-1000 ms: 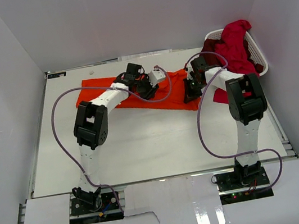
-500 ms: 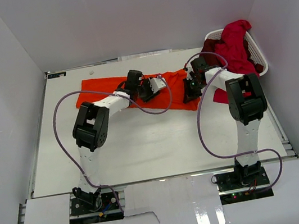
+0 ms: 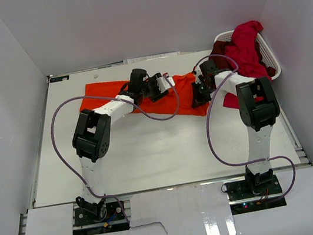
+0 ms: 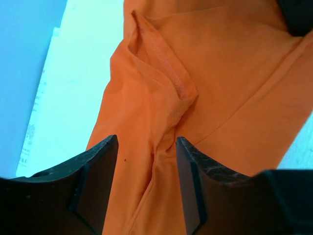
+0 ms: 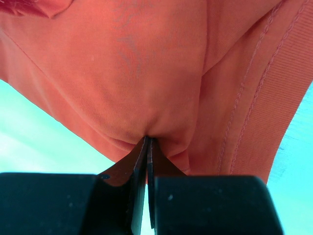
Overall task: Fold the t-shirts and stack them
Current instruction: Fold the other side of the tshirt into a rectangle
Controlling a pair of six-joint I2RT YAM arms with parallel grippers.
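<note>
Top external view: the orange shirt (image 3: 102,93) lies flat at the table's (image 3: 149,148) twelve o'clock side. Over its middle the left end effector (image 4: 146,142) hangs spread above a seamed fold, while the right end effector (image 5: 147,143) pinches cloth at its three o'clock end

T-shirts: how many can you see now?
3: an orange shirt spread on the table, a crimson shirt draped over the basket, a maroon shirt beneath it. Others may be hidden.
</note>
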